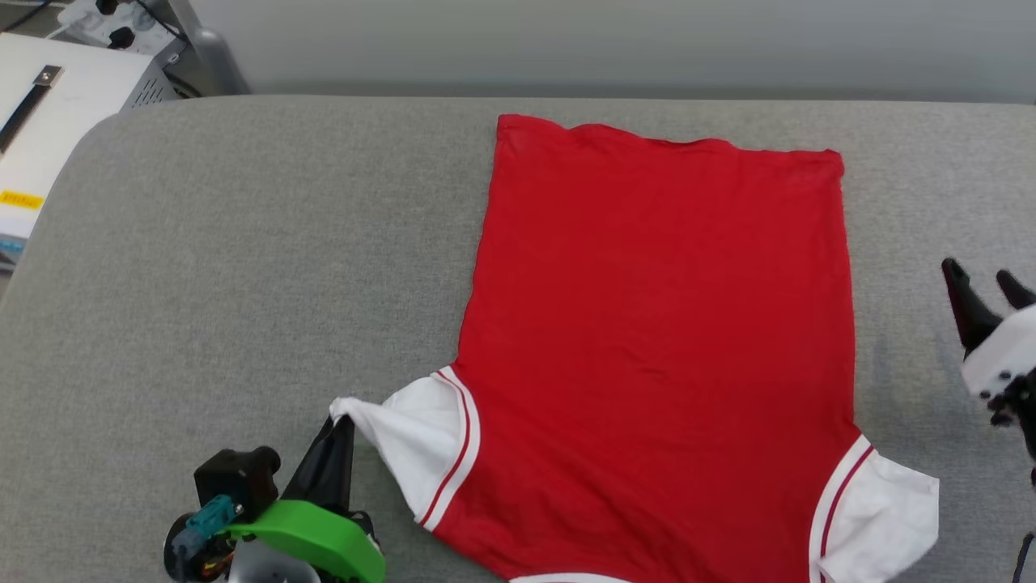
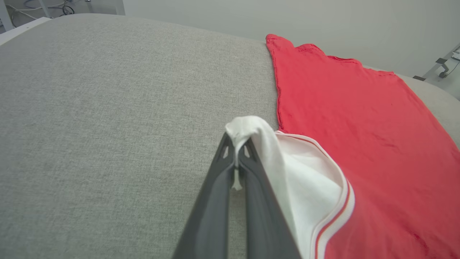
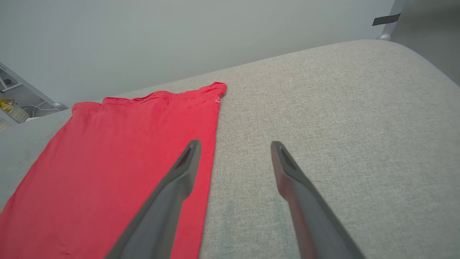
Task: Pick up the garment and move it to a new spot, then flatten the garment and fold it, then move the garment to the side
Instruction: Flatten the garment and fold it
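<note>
You see one garment (image 1: 655,324) flat on the grey worktop (image 1: 243,283), neck end cut off below. Your left claw (image 1: 341,423) clamps one of two white sleeves (image 1: 421,437); your right claw (image 1: 979,271) gapes empty beside it.

White sleeve (image 2: 305,172) of garment (image 2: 366,118) between jaws

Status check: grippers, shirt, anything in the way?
Left gripper shut on white sleeve tip. Right gripper open, beside the shirt. Shirt spread flat, not yet folded. Nothing seen in the way.
</note>
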